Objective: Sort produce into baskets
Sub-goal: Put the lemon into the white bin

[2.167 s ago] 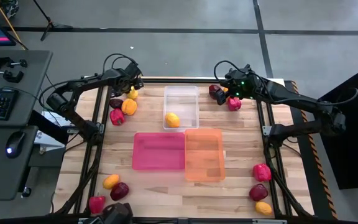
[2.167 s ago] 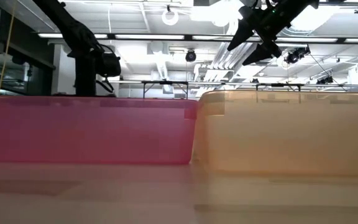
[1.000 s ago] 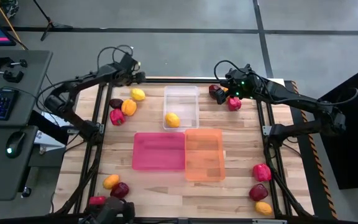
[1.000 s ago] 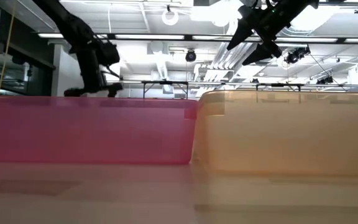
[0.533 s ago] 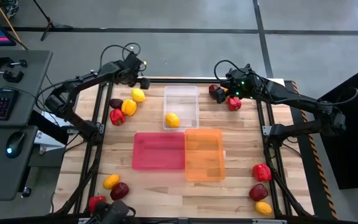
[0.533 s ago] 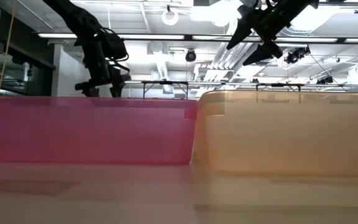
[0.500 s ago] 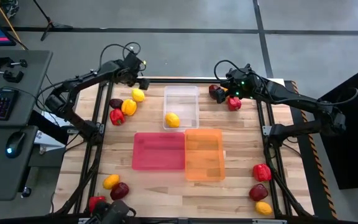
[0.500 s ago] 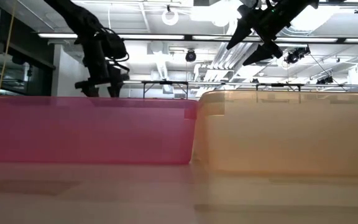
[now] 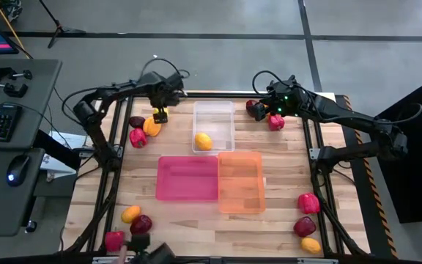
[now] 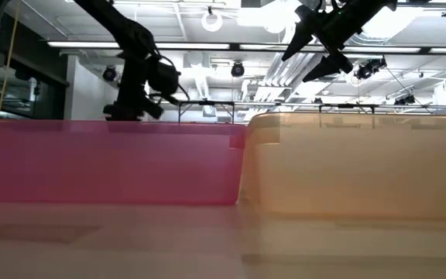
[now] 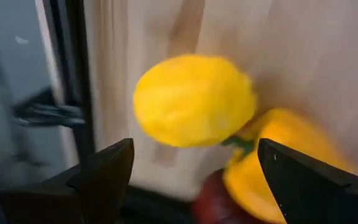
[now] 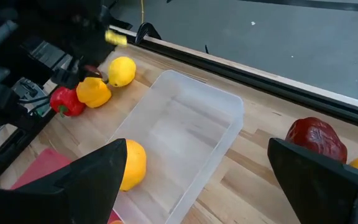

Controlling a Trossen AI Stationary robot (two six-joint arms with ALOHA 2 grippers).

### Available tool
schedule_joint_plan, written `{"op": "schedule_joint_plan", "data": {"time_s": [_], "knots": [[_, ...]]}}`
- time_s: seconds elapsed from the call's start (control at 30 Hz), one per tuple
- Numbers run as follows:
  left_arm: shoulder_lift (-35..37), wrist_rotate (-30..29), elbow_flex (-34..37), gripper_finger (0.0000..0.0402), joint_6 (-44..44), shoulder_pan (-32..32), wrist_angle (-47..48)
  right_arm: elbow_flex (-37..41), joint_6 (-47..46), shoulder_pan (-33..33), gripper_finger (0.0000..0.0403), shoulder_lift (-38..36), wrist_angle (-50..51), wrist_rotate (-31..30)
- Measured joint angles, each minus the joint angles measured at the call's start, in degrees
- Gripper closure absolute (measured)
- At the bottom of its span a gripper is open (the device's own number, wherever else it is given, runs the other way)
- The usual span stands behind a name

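Since the earlier frames the left arm has swung inward along the far edge of the surface [image 9: 145, 183], so the left tool [image 9: 160, 111] now hangs spread and empty over the yellow citrus piece [image 11: 194, 99], which lies by the frame rail just beside a yellow pepper [image 9: 152, 126]. Next to these sit a dark maroon piece [image 9: 136, 121] and a red pepper [image 9: 138, 137]. At the near left corner lie an orange citrus piece [image 9: 130, 214], a second maroon piece [image 9: 141, 224] and another red pepper [image 9: 113, 240].

Toward the middle, the clear bin [image 9: 213, 114] holds one yellow-orange citrus piece [image 9: 204, 141] at its near end. In front of it the pink bin [image 9: 187, 178] and the orange bin [image 9: 240, 182] stand side by side, touching.

On the right, the right tool [image 9: 264, 111] hovers over the far right corner, fingers spread, gripping nothing, above a maroon piece [image 12: 316, 140] and a red pepper [image 9: 276, 122]. A red pepper [image 9: 308, 202], a maroon piece [image 9: 304, 226] and an orange citrus piece [image 9: 310, 244] lie at the near right corner.
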State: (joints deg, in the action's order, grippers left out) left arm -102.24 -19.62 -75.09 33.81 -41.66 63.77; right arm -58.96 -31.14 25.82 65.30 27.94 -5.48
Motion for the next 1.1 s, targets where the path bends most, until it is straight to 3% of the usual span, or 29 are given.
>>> {"op": "schedule_joint_plan", "data": {"time_s": [0.1,0.17,0.73,1.1], "knots": [[-1.70,-7.91,0.00,0.0074,5.44,2.66,-0.60,0.00,-0.04,0.00,0.0024,0.00,0.00,0.00],[-2.39,-10.11,0.00,0.0074,7.80,3.62,-0.91,0.00,-0.02,0.00,0.0024,0.00,0.00,0.00],[-4.89,-13.92,1.51,0.0074,23.89,4.55,-0.70,0.00,0.09,0.00,0.0024,0.00,0.04,0.02],[-4.89,-14.64,7.17,0.0074,35.57,5.46,-12.72,0.00,-0.65,0.00,0.0024,0.00,0.04,0.07]]}}
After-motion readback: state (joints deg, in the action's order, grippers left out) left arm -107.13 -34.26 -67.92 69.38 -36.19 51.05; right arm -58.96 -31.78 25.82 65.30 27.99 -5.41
